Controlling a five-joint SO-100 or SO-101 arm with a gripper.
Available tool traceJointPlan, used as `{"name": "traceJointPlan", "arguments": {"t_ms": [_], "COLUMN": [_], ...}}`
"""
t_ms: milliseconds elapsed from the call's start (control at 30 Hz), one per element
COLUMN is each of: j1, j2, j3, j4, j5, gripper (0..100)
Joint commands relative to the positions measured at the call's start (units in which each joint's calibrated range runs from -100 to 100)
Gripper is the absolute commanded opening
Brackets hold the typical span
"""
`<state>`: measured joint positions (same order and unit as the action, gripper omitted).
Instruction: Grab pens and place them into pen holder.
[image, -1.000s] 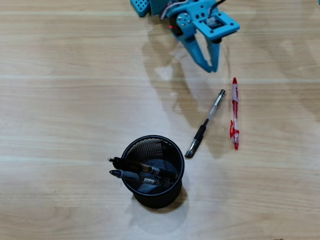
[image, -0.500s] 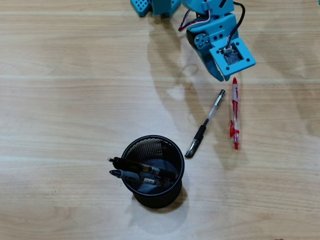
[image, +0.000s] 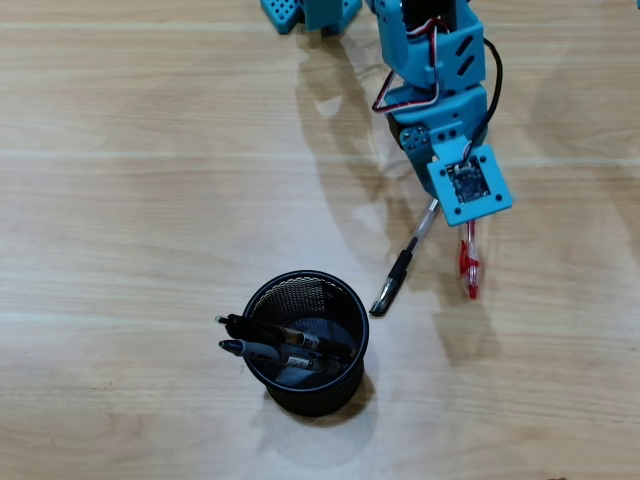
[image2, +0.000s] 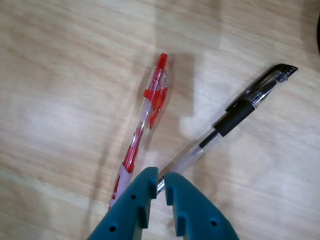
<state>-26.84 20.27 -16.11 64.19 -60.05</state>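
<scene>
In the wrist view my teal gripper (image2: 161, 176) is nearly shut above the metal tip end of a clear pen with a black grip and cap (image2: 235, 115). The pen points away to the upper right. A red pen (image2: 150, 110) lies just left of it on the wooden table, its lower end beside the left finger. In the overhead view the black pen (image: 405, 265) and the red pen (image: 468, 265) stick out from under the wrist camera mount (image: 469, 181), which hides the jaws. The black mesh pen holder (image: 320, 400) stands lower left and holds two dark pens (image: 280, 340).
The blue arm (image: 440, 70) reaches in from the top of the overhead view, with its base at the top edge (image: 310, 12). The holder is about a pen's length left of and below the gripper.
</scene>
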Motion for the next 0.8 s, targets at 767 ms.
{"name": "traceJointPlan", "arguments": {"t_ms": [767], "j1": [2.73], "j2": [6.48], "j3": [-3.76], "j4": [-0.26], "j5": [-8.86], "gripper": [12]}}
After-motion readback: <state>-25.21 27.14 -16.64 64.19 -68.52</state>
